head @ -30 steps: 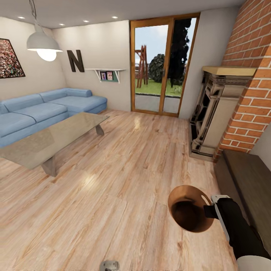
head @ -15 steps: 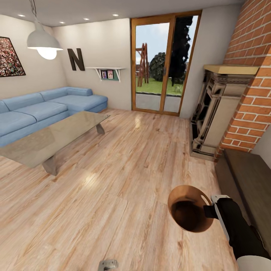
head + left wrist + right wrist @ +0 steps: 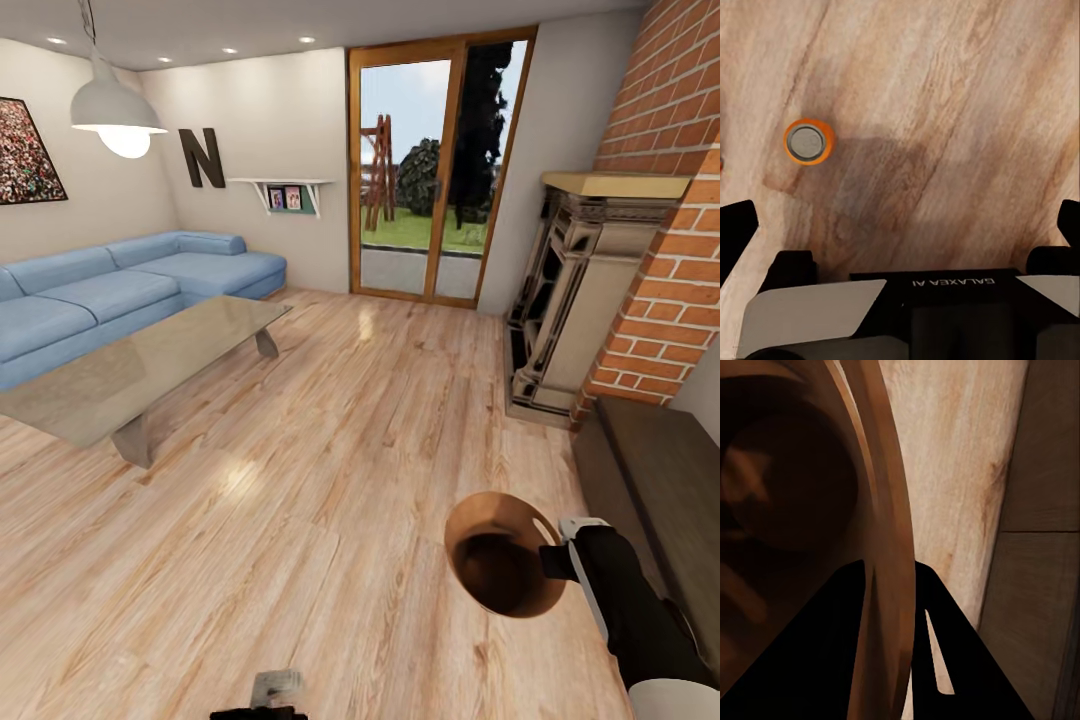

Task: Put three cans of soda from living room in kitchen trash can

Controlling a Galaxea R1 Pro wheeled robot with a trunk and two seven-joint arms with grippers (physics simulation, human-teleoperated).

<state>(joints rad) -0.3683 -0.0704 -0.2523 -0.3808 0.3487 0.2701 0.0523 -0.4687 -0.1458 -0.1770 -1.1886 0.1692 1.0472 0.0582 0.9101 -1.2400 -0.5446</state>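
I take the coffee table (image 3: 140, 365) as my landmark. The sofa (image 3: 120, 290) runs behind it and to its left, the fireplace (image 3: 580, 300) stands well to its right, and the glass door (image 3: 430, 170) is beyond it. Nearer me and right of the table, my right gripper (image 3: 556, 560) grips the bin (image 3: 500, 555) by its rim. Below my left gripper (image 3: 900, 232), a can (image 3: 808, 142) stands on the floor (image 3: 330, 480).
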